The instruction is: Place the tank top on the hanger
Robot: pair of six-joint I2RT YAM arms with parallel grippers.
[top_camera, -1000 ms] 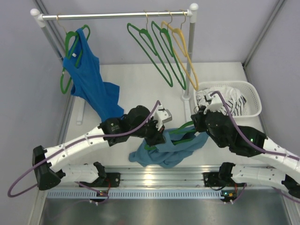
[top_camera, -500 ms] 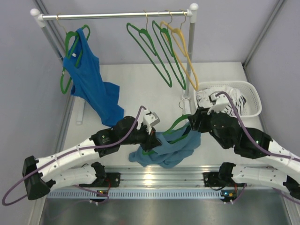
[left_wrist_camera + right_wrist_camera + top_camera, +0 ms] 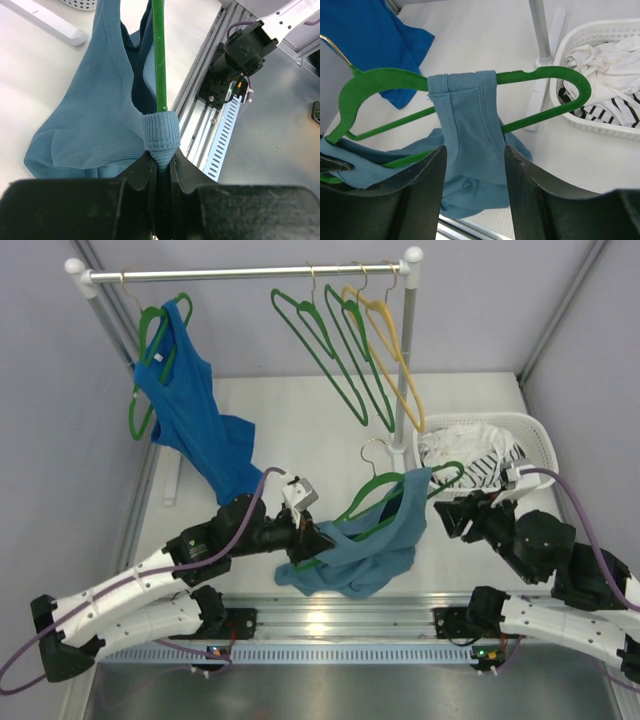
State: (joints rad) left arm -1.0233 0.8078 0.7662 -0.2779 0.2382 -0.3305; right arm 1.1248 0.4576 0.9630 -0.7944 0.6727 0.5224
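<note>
The green hanger [image 3: 372, 496] is tilted above the table near the middle, its metal hook [image 3: 374, 446] pointing away from me. The teal tank top [image 3: 368, 552] has one strap over the hanger's right shoulder [image 3: 462, 85], and its body is bunched on the table below. My left gripper [image 3: 311, 538] is shut on the hanger's left end with the other strap wrapped round it [image 3: 161, 131]. My right gripper [image 3: 446, 515] stands open just right of the hanger. In the right wrist view its fingers [image 3: 427, 185] flank the hanging strap without touching it.
A clothes rail [image 3: 240, 273] at the back carries two green hangers [image 3: 330, 335], a yellow one [image 3: 390, 340] and a royal-blue top [image 3: 190, 410] on another green hanger. A white basket [image 3: 540, 455] of striped cloth sits at the right, beside the rack post [image 3: 407, 370].
My right gripper has let go, opened and drawn back to the right. The left arm has pulled back leftward, and the hanger now shows raised with a strap over its right shoulder.
</note>
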